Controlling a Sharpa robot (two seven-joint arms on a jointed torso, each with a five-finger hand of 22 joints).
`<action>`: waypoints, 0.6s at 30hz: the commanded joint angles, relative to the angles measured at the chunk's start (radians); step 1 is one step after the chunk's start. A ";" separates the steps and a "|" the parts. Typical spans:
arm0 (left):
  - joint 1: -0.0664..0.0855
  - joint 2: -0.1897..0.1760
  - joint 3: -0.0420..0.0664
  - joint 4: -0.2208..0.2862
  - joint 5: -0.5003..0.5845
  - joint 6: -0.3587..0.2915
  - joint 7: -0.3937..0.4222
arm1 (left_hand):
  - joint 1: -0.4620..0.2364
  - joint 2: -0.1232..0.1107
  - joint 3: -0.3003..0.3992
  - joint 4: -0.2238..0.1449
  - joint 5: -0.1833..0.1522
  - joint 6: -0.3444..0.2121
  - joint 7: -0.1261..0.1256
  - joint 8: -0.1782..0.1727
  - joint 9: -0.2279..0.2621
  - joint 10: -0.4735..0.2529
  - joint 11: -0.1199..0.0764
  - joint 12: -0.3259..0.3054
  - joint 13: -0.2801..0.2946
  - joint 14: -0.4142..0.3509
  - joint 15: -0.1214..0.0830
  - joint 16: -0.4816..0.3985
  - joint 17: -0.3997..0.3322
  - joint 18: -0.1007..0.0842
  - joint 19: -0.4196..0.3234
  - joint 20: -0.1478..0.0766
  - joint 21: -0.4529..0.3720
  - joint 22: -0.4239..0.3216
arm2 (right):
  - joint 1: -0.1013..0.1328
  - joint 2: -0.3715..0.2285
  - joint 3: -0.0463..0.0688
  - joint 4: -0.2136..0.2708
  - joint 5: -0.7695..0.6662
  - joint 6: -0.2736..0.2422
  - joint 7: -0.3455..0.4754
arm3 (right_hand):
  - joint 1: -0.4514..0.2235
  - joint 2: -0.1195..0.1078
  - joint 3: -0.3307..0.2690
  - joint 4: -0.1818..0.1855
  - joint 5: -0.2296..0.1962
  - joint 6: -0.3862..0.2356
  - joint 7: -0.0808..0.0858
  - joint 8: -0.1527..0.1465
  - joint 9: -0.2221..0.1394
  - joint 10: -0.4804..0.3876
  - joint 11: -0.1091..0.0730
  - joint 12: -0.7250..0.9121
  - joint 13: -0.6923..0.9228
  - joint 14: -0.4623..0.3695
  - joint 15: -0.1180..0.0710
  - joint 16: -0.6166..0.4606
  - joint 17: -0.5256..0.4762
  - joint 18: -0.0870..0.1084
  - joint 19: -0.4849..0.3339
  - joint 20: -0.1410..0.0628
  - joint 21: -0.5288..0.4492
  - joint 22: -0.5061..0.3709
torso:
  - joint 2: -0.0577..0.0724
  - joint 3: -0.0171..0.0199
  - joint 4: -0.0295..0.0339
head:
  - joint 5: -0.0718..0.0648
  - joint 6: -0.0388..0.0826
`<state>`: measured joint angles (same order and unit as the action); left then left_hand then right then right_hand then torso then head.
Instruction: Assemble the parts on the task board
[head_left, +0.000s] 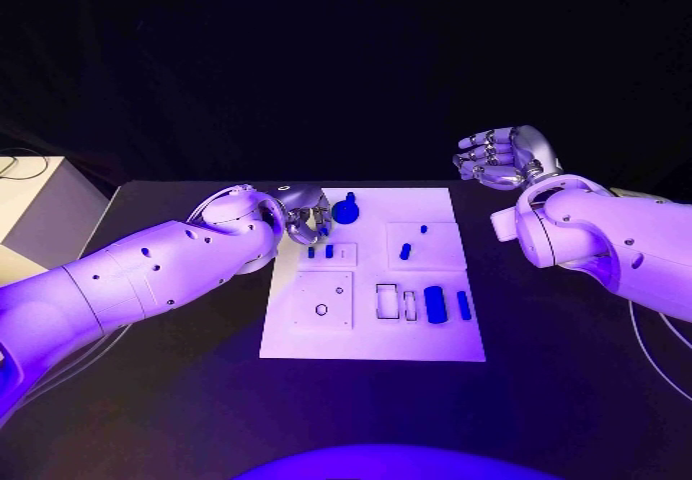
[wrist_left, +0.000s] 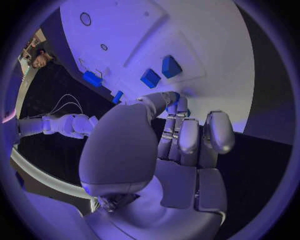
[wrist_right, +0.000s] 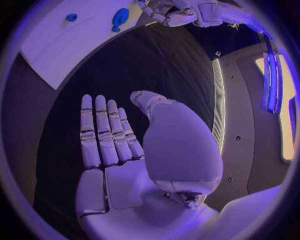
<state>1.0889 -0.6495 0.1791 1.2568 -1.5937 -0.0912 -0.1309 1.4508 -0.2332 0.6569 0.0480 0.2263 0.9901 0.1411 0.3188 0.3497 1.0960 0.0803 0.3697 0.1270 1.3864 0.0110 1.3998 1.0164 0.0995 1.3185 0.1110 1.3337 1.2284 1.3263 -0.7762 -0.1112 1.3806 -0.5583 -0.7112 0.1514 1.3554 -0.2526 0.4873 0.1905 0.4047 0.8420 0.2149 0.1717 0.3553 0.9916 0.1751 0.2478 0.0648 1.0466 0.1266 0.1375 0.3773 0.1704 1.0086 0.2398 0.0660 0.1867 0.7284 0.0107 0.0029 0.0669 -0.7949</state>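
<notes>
The white rectangular task board (head_left: 372, 340) lies mid-table. At least seven small blue parts (head_left: 436, 304) are counted on it: one round, the rest bar-like. The left hand (head_left: 302, 213) is curled at the board's far-left corner, grasp unclear; the right hand (wrist_right: 115, 150) is spread, empty, beyond the board's far-right corner.

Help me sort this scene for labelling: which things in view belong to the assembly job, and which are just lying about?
Job:
task board
round blue part at its far edge
long blue part near the right edge
small blue part on the raised plate
left hand, over the board's far left corner
right hand, off the board

Lying about:
white box left of the table
</notes>
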 joint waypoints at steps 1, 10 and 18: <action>-0.003 -0.001 -0.002 0.003 -0.007 0.011 0.003 | -0.011 -0.002 0.002 -0.007 -0.005 0.000 0.004 -0.001 -0.001 0.000 0.001 -0.008 0.001 -0.003 -0.002 0.003 -0.002 -0.008 -0.006 -0.004 -0.002 -0.002 | 0.000 0.000 0.000 0.000 -0.005 0.013 0.012 | -0.004 0.002 0.000 -0.008 0.004 0.010 0.028 -0.004 -0.002 0.002 0.003 -0.003 -0.001 0.001 0.004 -0.003 -0.001 0.013 -0.003 -0.001 0.001 -0.001 | 0.001 -0.0001 -0.0003 | 0.000 0.000; -0.003 -0.002 -0.002 0.006 -0.006 0.003 0.003 | -0.022 -0.009 0.008 -0.015 -0.004 -0.029 0.013 -0.031 -0.012 -0.014 0.011 -0.038 0.003 -0.016 0.006 -0.003 -0.024 -0.005 -0.019 0.001 -0.012 -0.015 | 0.000 0.001 0.000 0.000 -0.005 0.013 0.012 | -0.005 0.002 0.000 -0.009 0.004 0.010 0.028 -0.004 -0.002 0.002 0.003 -0.004 -0.001 0.002 0.004 -0.005 -0.003 0.013 -0.003 -0.001 0.001 -0.004 | 0.000 0.0001 -0.0004 | 0.000 -0.002; -0.003 -0.004 -0.002 0.007 -0.005 0.004 -0.001 | -0.033 -0.020 0.014 -0.022 -0.004 -0.072 0.017 -0.067 -0.026 -0.034 0.017 -0.066 0.004 -0.028 0.011 -0.009 -0.045 -0.003 -0.027 0.007 -0.017 -0.022 | 0.000 0.000 0.000 0.000 -0.005 0.013 0.011 | -0.005 0.002 0.000 -0.009 0.004 0.010 0.028 -0.004 -0.002 0.002 0.003 -0.004 -0.001 0.002 0.004 -0.005 -0.003 0.013 -0.003 -0.001 0.001 -0.004 | 0.000 0.0006 -0.0009 | 0.001 -0.003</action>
<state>1.0863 -0.6540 0.1764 1.2607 -1.5954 -0.0934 -0.1315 1.4299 -0.2541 0.6735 0.0315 0.2265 0.9238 0.1574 0.2569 0.3247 1.0665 0.0984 0.3092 0.1310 1.3646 0.0253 1.3951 0.9719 0.0996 1.2988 0.1161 1.3185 1.2078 1.3263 -0.7761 -0.1112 1.3796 -0.5582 -0.7109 0.1514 1.3555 -0.2526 0.4902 0.1876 0.4047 0.8491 0.2157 0.1717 0.3542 0.9916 0.1752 0.2478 0.0649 1.0466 0.1266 0.1376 0.3751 0.1704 1.0086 0.2398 0.0660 0.1840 0.7286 0.0113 0.0022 0.0679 -0.7980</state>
